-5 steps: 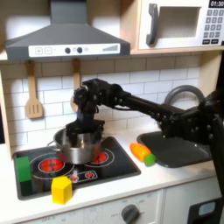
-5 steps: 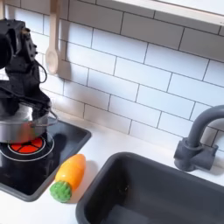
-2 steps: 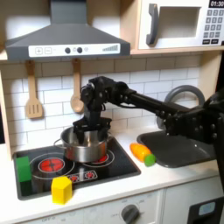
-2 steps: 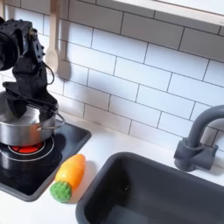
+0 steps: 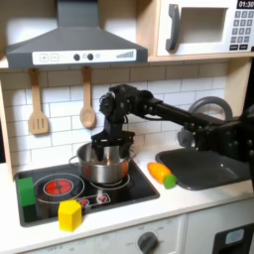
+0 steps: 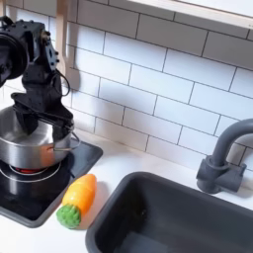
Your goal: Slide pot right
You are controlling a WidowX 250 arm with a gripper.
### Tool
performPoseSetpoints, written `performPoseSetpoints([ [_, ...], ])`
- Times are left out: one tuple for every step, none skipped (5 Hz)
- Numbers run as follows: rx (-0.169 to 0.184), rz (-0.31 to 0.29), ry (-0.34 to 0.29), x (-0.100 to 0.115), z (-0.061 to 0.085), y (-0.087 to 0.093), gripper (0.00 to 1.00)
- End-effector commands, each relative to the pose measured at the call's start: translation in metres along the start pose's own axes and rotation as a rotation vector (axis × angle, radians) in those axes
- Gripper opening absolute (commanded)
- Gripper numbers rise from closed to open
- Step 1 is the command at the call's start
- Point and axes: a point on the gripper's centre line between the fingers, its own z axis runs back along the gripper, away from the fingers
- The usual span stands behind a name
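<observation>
My pincer (image 5: 106, 142) reaches into one pot (image 5: 105, 164) — grip hidden, cannot tell; microwave (image 5: 203, 27) clock reads 01:30.

Pot (image 5: 105, 164): shiny silver metal, round, shallow, upright, open top, no lid. First exterior view: sits left of frame centre, lower half, on the right-hand part of the black stovetop, covering most of a red burner ring. Second exterior view: pot (image 6: 32, 146) at the left edge, mid-height, rim level, small side handle projecting toward the second exterior view's right. Walls reflect dark shapes.
</observation>
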Motion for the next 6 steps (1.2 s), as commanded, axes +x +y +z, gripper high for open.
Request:
performPoseSetpoints([
  [-0.017,-0.029,0.008,-0.002,-0.001,-0.018,1.0],
  [-0.018,-0.036,0.009,-0.003,0.0,-0.021,1.0],
  [-0.023,-0.047,0.003,-0.002,0.003,-0.027,1.0],
  [-0.028,-0.046,0.01,-0.004,0.002,-0.026,1.0],
  [-0.024,-0.046,0.004,-0.004,0.003,-0.025,1.0],
  [-0.017,-0.055,-0.031,0.0,0.018,-0.027,1.0],
])
